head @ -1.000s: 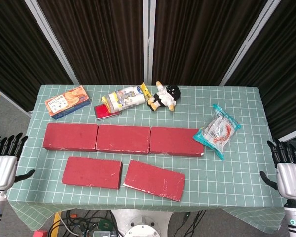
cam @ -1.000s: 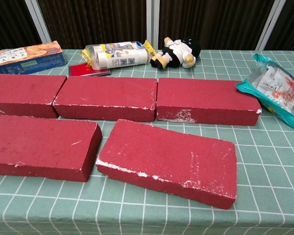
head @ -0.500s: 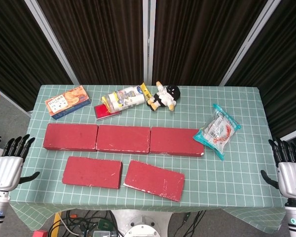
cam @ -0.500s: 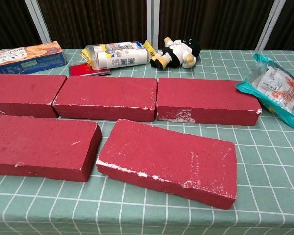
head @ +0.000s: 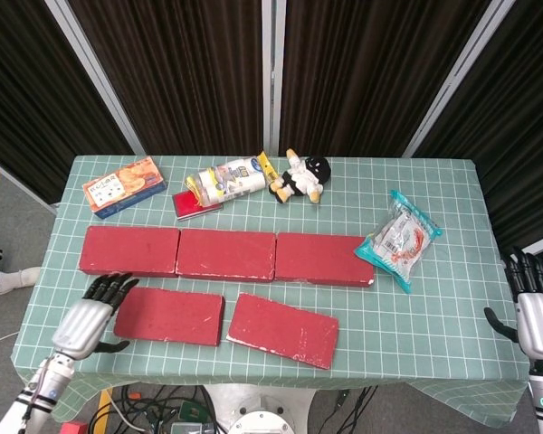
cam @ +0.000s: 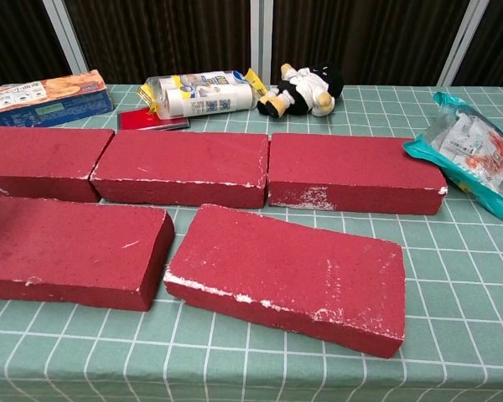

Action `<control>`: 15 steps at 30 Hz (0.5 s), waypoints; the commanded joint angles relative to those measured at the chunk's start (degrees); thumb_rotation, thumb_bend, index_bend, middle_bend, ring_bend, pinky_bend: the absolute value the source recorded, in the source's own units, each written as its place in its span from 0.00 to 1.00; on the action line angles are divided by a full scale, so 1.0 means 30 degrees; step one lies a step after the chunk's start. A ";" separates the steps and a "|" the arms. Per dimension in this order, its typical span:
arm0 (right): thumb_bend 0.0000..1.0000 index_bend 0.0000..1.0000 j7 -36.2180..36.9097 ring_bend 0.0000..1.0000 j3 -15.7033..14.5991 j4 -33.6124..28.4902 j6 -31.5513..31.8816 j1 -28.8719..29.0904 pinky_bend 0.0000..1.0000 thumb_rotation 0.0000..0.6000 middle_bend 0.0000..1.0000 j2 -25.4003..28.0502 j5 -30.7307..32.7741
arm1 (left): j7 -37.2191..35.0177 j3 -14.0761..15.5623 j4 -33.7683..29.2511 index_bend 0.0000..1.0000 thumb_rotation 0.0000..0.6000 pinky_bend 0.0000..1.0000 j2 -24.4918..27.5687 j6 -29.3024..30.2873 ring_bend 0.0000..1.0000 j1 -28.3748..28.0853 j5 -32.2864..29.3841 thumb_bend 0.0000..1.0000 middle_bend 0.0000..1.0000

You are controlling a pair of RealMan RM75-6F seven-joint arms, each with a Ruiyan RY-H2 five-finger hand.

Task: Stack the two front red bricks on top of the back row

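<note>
Three red bricks form the back row [head: 224,254] [cam: 184,166] across the green checked table. In front of it lie two more: the front left brick [head: 170,315] [cam: 67,249] and the front right brick [head: 282,329] [cam: 289,276], which is skewed. My left hand [head: 92,316] hovers open over the table's front left corner, just left of the front left brick, fingers spread toward it. My right hand [head: 536,312] stays open beyond the table's right edge, holding nothing. Neither hand shows clearly in the chest view.
Along the back edge lie an orange-and-blue box [head: 123,185], a wrapped snack tube [head: 224,180] on a red packet, and a small plush doll [head: 302,176]. A teal snack bag [head: 397,239] lies right of the back row.
My left hand has swung in from outside the table's left edge to just beside the front left brick. The right hand has drifted slightly right. The bricks have not moved.
</note>
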 commanded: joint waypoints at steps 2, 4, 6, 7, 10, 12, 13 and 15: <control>0.15 0.00 0.0128 0.00 -0.0051 0.0197 -0.0121 -0.0012 0.00 1.00 0.00 -0.0064 0.0097 | 0.1184 -0.0143 -0.0381 0.05 1.00 0.04 -0.1438 -0.1565 0.00 -0.1089 -0.0461 0.00 0.00; 0.15 0.00 0.0159 0.00 -0.0086 0.0366 -0.0207 -0.0014 0.00 1.00 0.00 -0.0110 0.0159 | 0.1374 -0.0244 -0.0541 0.05 1.00 0.04 -0.1879 -0.2312 0.00 -0.1540 -0.0870 0.00 0.00; 0.15 0.00 0.0215 0.00 -0.0085 0.0501 -0.0261 -0.0021 0.00 1.00 0.00 -0.0130 0.0247 | 0.1786 -0.0374 -0.0519 0.04 1.00 0.04 -0.2329 -0.2790 0.00 -0.1918 -0.1172 0.00 0.00; 0.15 0.00 0.0254 0.00 -0.0070 0.0548 -0.0266 -0.0025 0.00 1.00 0.00 -0.0134 0.0286 | 0.1973 -0.0419 -0.0495 0.04 1.00 0.03 -0.2525 -0.2952 0.00 -0.2058 -0.1291 0.00 0.00; 0.15 0.00 0.0412 0.00 -0.0020 0.0670 -0.0248 -0.0048 0.00 1.00 0.00 -0.0141 0.0384 | 0.2526 -0.0538 -0.0506 0.04 1.00 0.03 -0.2993 -0.3551 0.00 -0.2515 -0.1828 0.00 0.00; 0.15 0.00 0.0489 0.00 -0.0008 0.0749 -0.0255 -0.0056 0.00 1.00 0.00 -0.0140 0.0419 | 0.2892 -0.0670 -0.0503 0.04 1.00 0.03 -0.3250 -0.3923 0.00 -0.2825 -0.2319 0.00 0.00; 0.15 0.00 0.0516 0.00 -0.0005 0.0784 -0.0262 -0.0058 0.00 1.00 0.00 -0.0143 0.0435 | 0.3045 -0.0740 -0.0481 0.04 1.00 0.03 -0.3362 -0.4062 0.00 -0.2951 -0.2561 0.00 0.00; 0.15 0.00 0.0576 0.00 0.0001 0.0853 -0.0306 -0.0053 0.00 1.00 0.00 -0.0158 0.0483 | 0.3425 -0.0899 -0.0430 0.04 1.00 0.02 -0.3588 -0.4398 0.00 -0.3241 -0.3239 0.00 0.00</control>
